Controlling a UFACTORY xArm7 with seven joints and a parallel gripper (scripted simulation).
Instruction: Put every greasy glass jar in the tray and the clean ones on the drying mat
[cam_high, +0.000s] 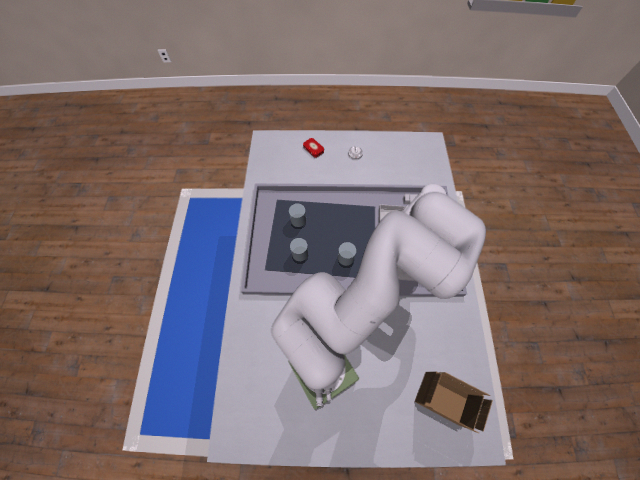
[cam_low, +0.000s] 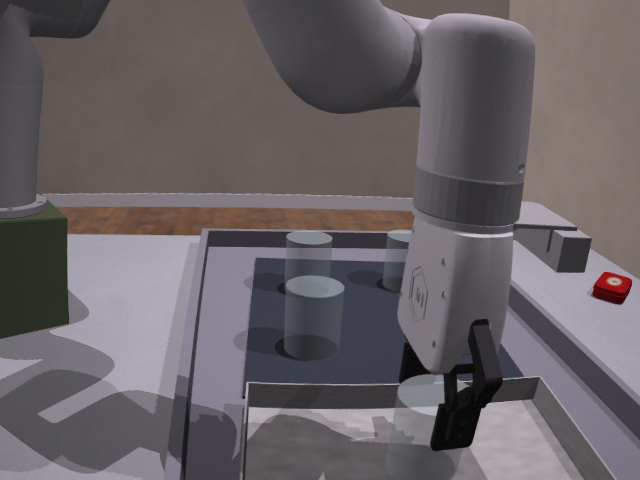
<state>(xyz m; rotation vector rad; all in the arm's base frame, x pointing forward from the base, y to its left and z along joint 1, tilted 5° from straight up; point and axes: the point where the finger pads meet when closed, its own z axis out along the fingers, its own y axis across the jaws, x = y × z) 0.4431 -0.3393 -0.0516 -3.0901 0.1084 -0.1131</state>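
Observation:
Three clear glass jars stand upright on the dark drying mat (cam_high: 320, 237): one at the back left (cam_high: 297, 214), one at the front left (cam_high: 298, 249) and one at the front right (cam_high: 346, 253). In the exterior view they show as a near jar (cam_low: 314, 317) and two farther ones (cam_low: 308, 255) (cam_low: 398, 258). A fourth jar (cam_low: 421, 428) stands inside the tray. My gripper (cam_low: 434, 397) is open, with its black fingers on either side of this jar's top. From above, the arm hides the gripper and most of the tray (cam_high: 392, 209).
Mat and tray lie in a shallow grey basin with raised walls. A red box (cam_high: 313, 147) and a small white round object (cam_high: 355, 152) sit behind it. A cardboard box (cam_high: 453, 401) lies at the front right. A blue panel (cam_high: 188, 315) lies to the left.

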